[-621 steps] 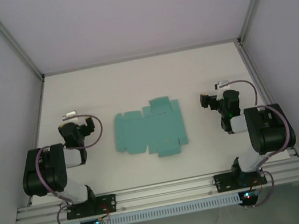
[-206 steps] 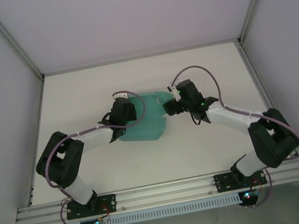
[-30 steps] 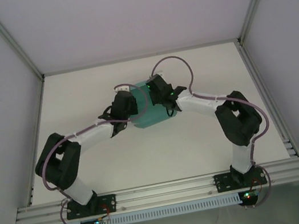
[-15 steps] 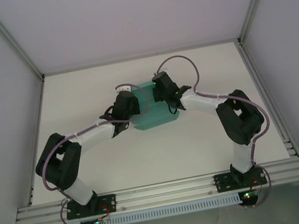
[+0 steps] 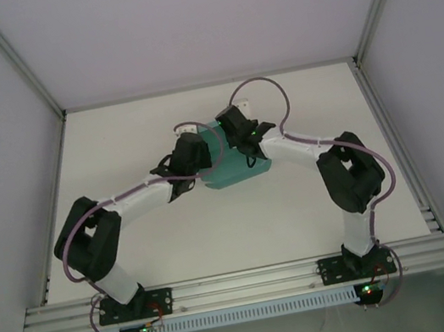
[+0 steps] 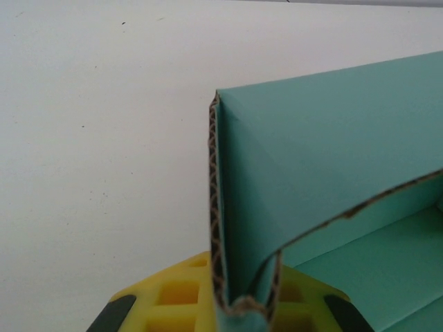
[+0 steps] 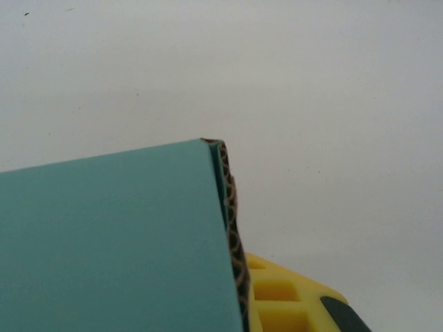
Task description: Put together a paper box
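Teal-green paper box [image 5: 239, 173] stands half-folded on the white table [image 5: 114, 142], between my two arms.
My left gripper [image 6: 243, 304] is clenched on a doubled wall at its left end; the right gripper [image 5: 240, 139] meets the far wall, one yellow pad [image 7: 280, 294] touching, but I cannot tell its grip.

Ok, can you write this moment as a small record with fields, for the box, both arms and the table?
paper box: teal card, partly folded, walls raised, mid table
left fingers: yellow, closed on a doubled wall at its left end
right fingers: one yellow finger beside the far wall's edge; grip unclear
table: white, box resting on it
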Robot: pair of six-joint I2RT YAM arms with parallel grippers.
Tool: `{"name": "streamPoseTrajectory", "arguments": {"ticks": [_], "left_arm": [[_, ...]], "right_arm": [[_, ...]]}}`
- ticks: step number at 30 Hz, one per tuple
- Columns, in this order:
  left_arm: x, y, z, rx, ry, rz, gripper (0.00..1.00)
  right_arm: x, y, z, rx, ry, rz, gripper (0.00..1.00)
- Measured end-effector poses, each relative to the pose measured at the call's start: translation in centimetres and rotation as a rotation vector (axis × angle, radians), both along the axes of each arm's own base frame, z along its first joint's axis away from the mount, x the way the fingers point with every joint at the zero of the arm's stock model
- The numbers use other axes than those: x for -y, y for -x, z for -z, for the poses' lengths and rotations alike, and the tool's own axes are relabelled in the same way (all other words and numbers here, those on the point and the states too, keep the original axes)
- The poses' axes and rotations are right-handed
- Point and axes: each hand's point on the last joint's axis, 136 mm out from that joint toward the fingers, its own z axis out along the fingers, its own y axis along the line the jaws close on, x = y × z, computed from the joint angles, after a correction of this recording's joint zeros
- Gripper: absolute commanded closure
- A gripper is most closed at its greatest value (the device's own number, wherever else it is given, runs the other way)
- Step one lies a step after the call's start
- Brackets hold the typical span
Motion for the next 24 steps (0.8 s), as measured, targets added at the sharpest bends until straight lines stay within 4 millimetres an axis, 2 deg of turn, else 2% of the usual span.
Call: {"name": "streamPoseTrajectory", "arguments": {"ticks": [4, 5, 7, 8, 9, 13, 24], "left_arm": [[-0.1, 0.0, 0.1, -0.013, -0.006, -0.016, 1.0], [-0.1, 0.0, 0.1, -0.015, -0.006, -0.019, 1.0], [0.1, -0.1, 0.2, -0.018, 0.002, -0.023, 1.0], [0.2, -0.1, 0.2, -0.019, 0.006, -0.024, 1.0], [0.3, -0.2, 0.1, -0.017, 0.01, -0.023, 1.0], [0.6, -0.2, 0.1, -0.023, 0.016, -0.022, 1.0], [1.9, 0.0, 0.6, -0.052, 0.06, -0.001, 1.0]], "right_arm": [[0.4, -0.1, 0.1, -0.002, 0.017, -0.019, 0.77], [0.5, 0.0, 0.1, -0.002, 0.024, -0.023, 0.79], [0.6, 0.1, -0.2, -0.001, 0.028, -0.027, 0.89], [0.6, 0.2, -0.3, -0.001, 0.029, -0.029, 0.97], [0.6, 0.2, -0.4, -0.002, 0.027, -0.03, 1.0], [1.1, 0.4, -0.3, -0.006, 0.03, -0.004, 1.0], [2.5, 0.1, 0.6, -0.066, 0.071, 0.236, 1.0]]}}
